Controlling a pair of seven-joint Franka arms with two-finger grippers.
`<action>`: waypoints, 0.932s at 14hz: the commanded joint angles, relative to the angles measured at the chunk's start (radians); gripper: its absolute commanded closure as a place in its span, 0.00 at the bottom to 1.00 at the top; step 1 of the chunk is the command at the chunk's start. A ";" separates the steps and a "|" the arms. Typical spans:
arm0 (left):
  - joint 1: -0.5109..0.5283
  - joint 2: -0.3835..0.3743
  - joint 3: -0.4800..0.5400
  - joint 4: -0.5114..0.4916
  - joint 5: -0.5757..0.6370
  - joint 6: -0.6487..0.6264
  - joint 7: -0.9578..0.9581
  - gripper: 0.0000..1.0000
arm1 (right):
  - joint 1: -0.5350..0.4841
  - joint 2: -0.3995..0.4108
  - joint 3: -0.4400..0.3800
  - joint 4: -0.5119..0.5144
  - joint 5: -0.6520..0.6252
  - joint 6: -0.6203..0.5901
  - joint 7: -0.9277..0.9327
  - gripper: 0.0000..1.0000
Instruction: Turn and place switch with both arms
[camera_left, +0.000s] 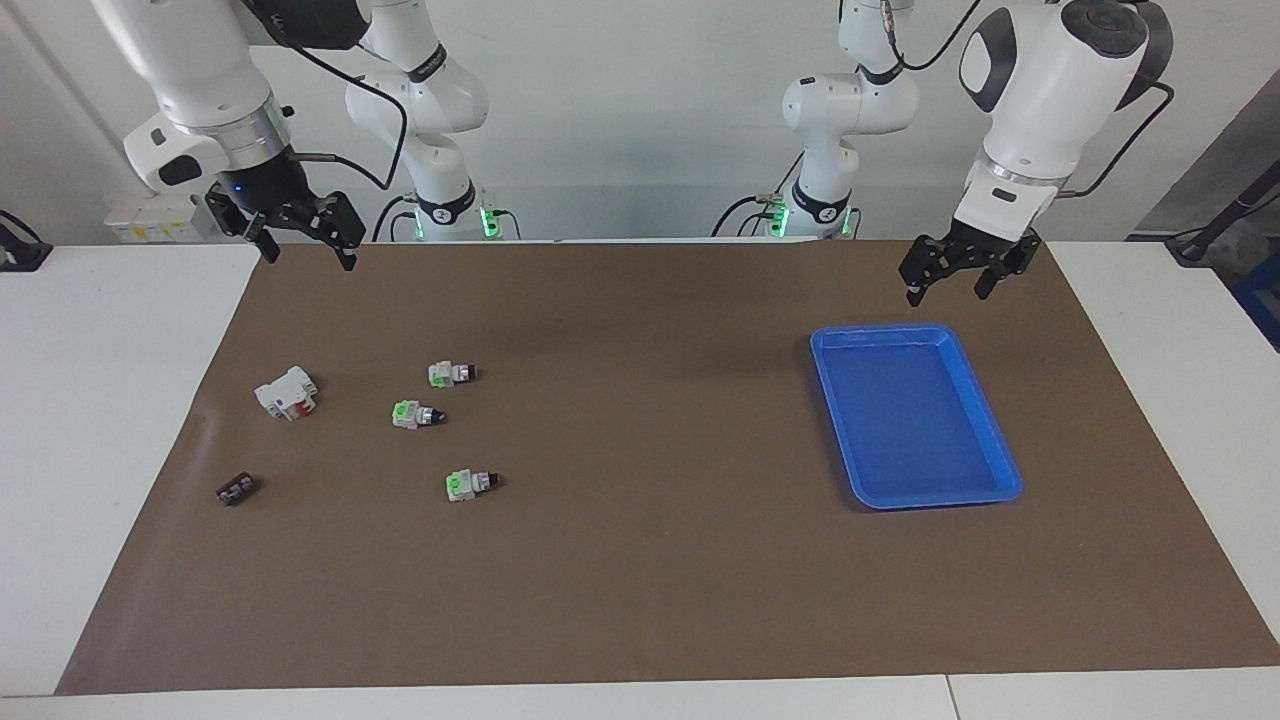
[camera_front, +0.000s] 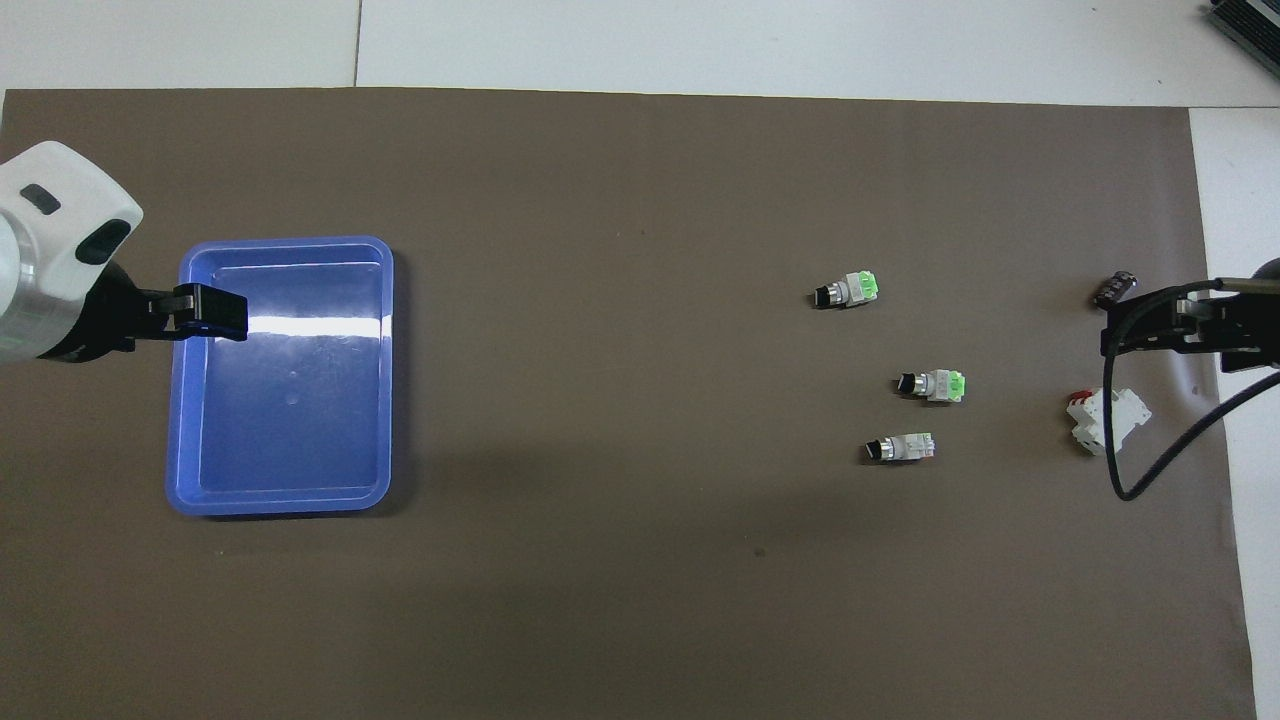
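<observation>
While three switches (camera_left: 453, 374) (camera_left: 415, 414) (camera_left: 470, 484) are laid on the brown mat toward the right arm's end of the surface, both tools are held raised, spread wide and empty: the right tool (camera_left: 300, 243) over the mat's edge, the left tool (camera_left: 945, 283) beside the blue tray (camera_left: 1002, 470).

Facing view: high, across the worktop (camera_left: 640, 600), looking at the robots — wide shot.
Overhead view: steeply down from the robots' end.
Shared: brown mat (camera_front: 640, 600), half a turn apart.
</observation>
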 joint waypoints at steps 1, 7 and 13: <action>0.010 -0.030 -0.004 -0.028 -0.012 -0.003 0.011 0.00 | -0.011 -0.049 0.006 -0.076 -0.020 0.040 0.124 0.00; 0.010 -0.030 -0.004 -0.028 -0.012 -0.002 0.011 0.00 | 0.001 -0.150 0.011 -0.352 0.056 0.192 0.742 0.00; 0.010 -0.030 -0.004 -0.028 -0.012 -0.002 0.011 0.00 | 0.001 -0.192 0.009 -0.523 0.184 0.280 0.888 0.00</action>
